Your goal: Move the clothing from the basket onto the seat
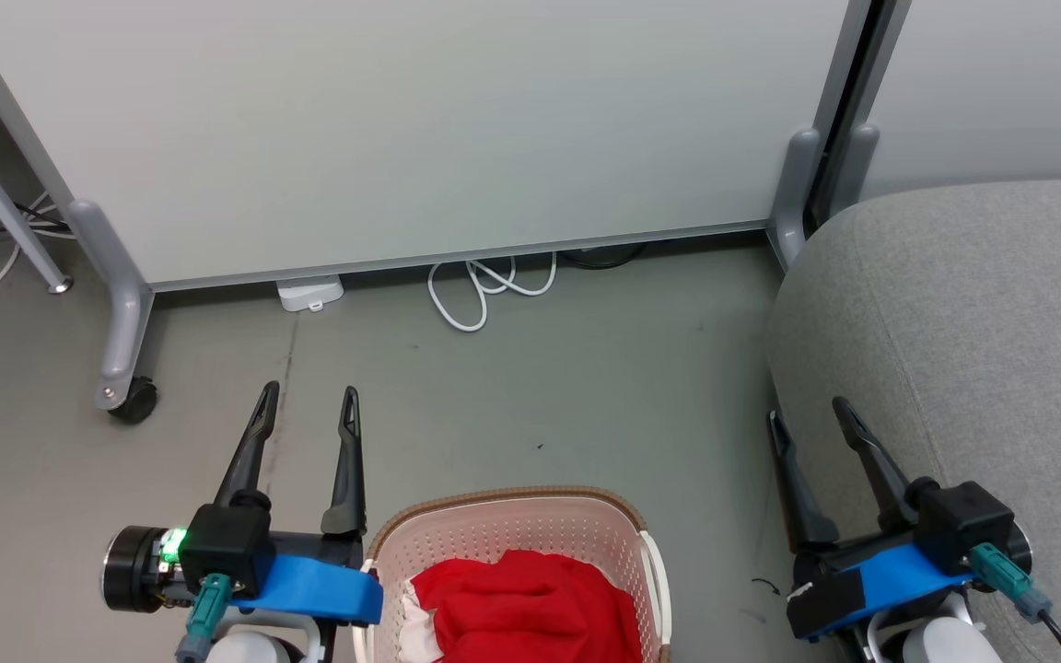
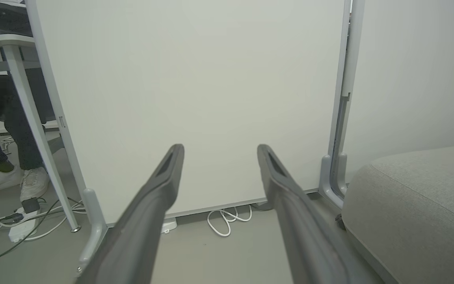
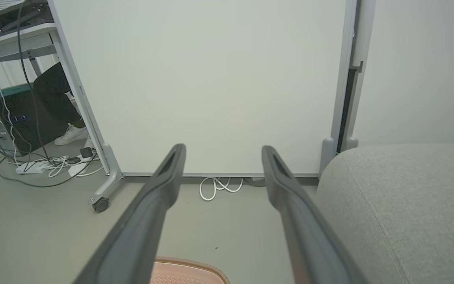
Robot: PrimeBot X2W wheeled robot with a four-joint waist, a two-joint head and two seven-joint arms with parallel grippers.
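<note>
Left gripper (image 1: 309,389) is sitting in the lower left of the head view, with both dark fingers spread wide apart and pointing up the frame. It is holding nothing and touching nothing, and grey floor (image 1: 540,396) is showing between the fingers. Right gripper (image 1: 807,410) is sitting in the lower right, released just as wide and also empty. Its fingers are overlapping the rounded left edge of the seat (image 1: 973,322) in the picture; cannot tell if they are touching it. The seat, grey fabric, is taking up the right side of the frame.

The basket (image 1: 494,534) is standing on the floor at bottom centre, between the two grippers and nearer the left one, cut by the bottom edge. The clothing (image 1: 530,603) is lying bunched inside the basket, bright red with a bit of white showing at its left.

Both wrist views are looking along wide-parted fingers at a pale partition panel (image 1: 402,129). A looped white cable (image 1: 484,290) is lying on the floor at its foot. In the right wrist view the basket's brown rim is peeking in at the bottom edge between the fingers, with the seat at right. A person's white shoes (image 2: 34,183) are showing at the far left of the left wrist view.
</note>
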